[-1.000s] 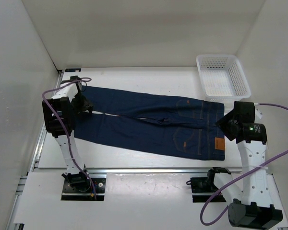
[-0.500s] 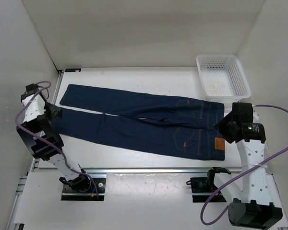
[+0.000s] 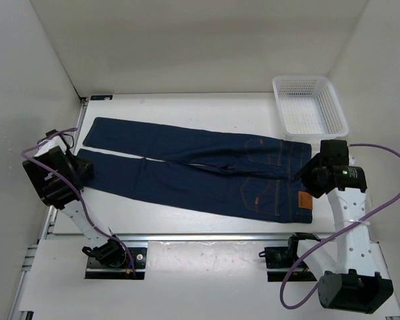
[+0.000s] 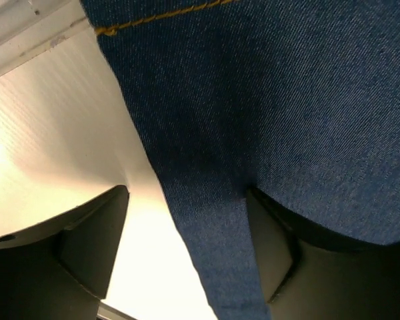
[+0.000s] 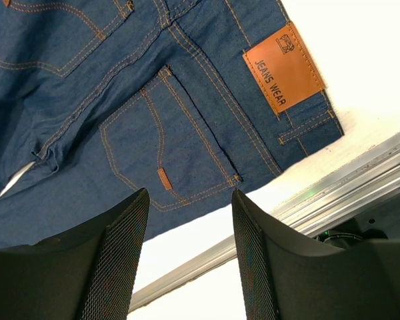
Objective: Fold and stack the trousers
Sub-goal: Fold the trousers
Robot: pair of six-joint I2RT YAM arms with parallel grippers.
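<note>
Dark blue trousers (image 3: 187, 175) are lying flat across the middle of the white desk (image 3: 187, 110), with the legs pointing left and the waistband at right. The left fingers (image 4: 87, 247) are spreading wide around a leg hem at far left. The right fingers (image 5: 117, 267) are hovering wide apart over the waistband end. A white basket (image 3: 310, 103) is sitting upper right.

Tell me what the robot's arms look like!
The left arm and right arm are white with black joints. A purple cable loops along each. The right arm has a tiny green light. Fingers are black wedges, mesh-textured on the right.
</note>
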